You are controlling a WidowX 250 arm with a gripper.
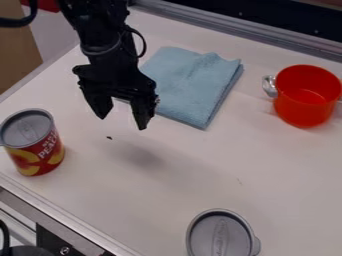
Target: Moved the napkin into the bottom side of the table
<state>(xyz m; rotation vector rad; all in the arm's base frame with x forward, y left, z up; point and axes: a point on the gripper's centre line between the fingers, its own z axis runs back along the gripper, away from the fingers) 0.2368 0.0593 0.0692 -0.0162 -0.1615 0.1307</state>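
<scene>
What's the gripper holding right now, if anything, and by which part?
Nothing is held: the gripper hangs above the table, fingers apart with nothing between them, and the blue napkin lies flat behind.

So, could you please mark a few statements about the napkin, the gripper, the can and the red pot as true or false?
1. The blue napkin is gripped by the gripper. False: it lies on the table, and the gripper's fingers are apart with nothing between them.
2. The red pot is to the right of the napkin in the view. True.
3. The can lies on its side. False: it stands upright.
4. The pot's mouth faces up. True.
</scene>
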